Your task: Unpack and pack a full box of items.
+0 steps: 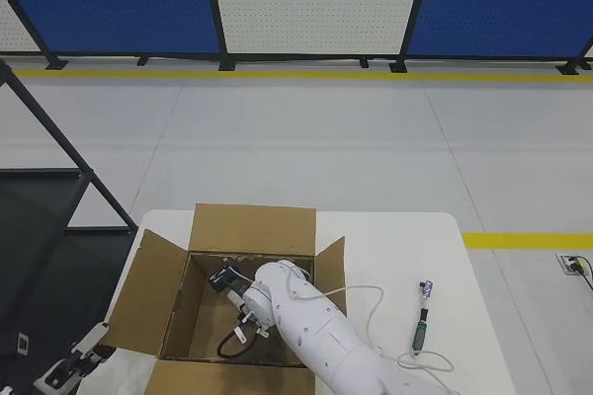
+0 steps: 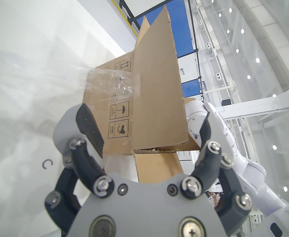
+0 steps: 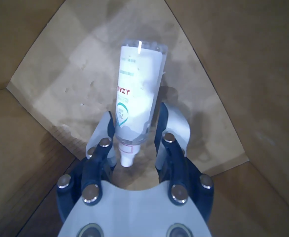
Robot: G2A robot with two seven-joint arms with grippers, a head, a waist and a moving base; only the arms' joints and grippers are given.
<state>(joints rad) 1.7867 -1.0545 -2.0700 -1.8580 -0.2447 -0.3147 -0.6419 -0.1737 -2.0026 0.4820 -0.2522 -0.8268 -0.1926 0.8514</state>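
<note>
We list a pale, glossy floor (image 1: 326,138), crossed by a yellow line (image 1: 306,74) along the far partition. There we count blue panels (image 1: 119,25) alternating with white perforated panels (image 1: 311,25), all in black frames. We note a second yellow strip (image 1: 539,240) beyond the white counter (image 1: 405,257), a floor socket (image 1: 571,264) with cable, and a black metal rack (image 1: 40,128). Overhead, we record round ceiling lights (image 2: 257,60) among white beams (image 2: 258,104).
</note>
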